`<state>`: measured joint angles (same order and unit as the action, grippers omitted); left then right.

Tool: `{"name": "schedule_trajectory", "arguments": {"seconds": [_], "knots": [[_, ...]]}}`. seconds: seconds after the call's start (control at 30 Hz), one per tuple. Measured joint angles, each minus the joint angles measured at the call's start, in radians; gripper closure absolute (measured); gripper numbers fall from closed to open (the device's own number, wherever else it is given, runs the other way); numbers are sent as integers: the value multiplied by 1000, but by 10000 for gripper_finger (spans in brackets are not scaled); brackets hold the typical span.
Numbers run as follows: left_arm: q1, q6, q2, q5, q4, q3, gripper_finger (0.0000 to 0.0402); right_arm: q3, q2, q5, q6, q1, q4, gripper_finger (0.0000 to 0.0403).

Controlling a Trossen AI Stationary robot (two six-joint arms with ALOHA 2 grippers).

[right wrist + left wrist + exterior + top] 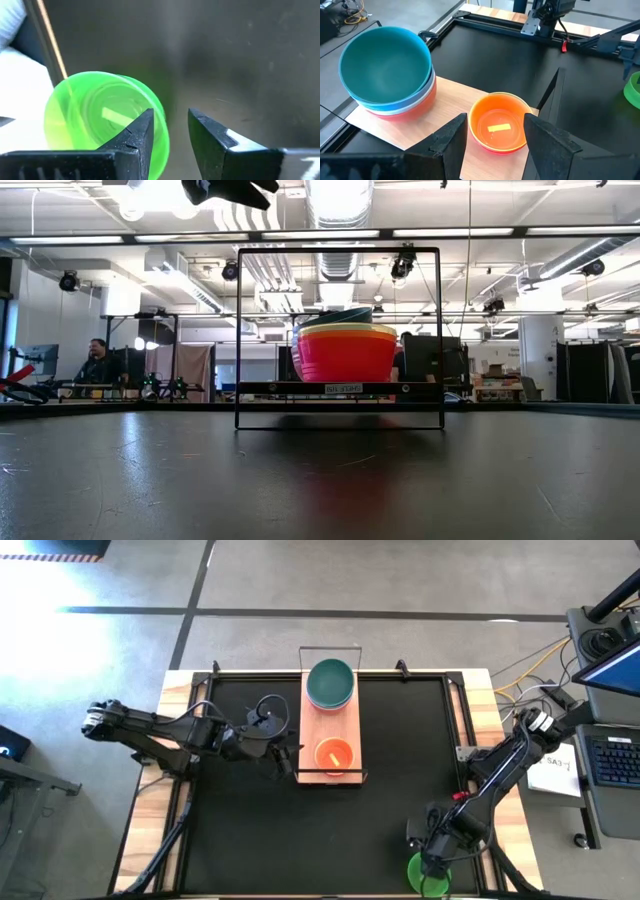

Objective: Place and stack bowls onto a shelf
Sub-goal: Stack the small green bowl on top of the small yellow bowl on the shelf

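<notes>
The light-wood shelf (330, 725) sits mid-table on the black mat, with wire frames at its ends (340, 388). At its far end a teal bowl (330, 683) tops a stack of bowls (385, 65). At its near end stands an orange bowl (333, 755). My left gripper (288, 757) hovers open just left of the shelf, its fingers framing the orange bowl (497, 127) from a distance in the left wrist view. A green bowl (428, 875) rests at the table's near right edge. My right gripper (171, 114) is open over the rim of this bowl (100, 120). My right gripper comes at the green bowl from above, pointing down. One finger (137, 132) stands over the inside of the rim (162, 127) and the other outside it. Whether either finger touches the bowl, I cannot tell.
The mat (400, 760) lies open between the shelf and the right arm. The wooden table border (480, 700) surrounds it. A keyboard and papers (610, 760) sit to the right of the table. A person (95, 360) sits in the room beyond.
</notes>
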<state>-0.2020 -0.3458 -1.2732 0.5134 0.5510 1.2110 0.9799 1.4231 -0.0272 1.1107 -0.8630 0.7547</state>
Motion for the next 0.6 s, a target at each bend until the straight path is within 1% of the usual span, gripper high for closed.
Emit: {"name": "schedule_trajectory", "arguments": {"seconds": [0.27,0.4,0.6], "knots": [[0,0,0,0,0,0,223,-2,8,2,-35,-33,-42,300],[0,0,0,0,2,0,223,-6,37,1,-56,-63,-41,300],[1,-1,0,1,2,0,223,-6,97,4,-107,-69,-44,300]]}}
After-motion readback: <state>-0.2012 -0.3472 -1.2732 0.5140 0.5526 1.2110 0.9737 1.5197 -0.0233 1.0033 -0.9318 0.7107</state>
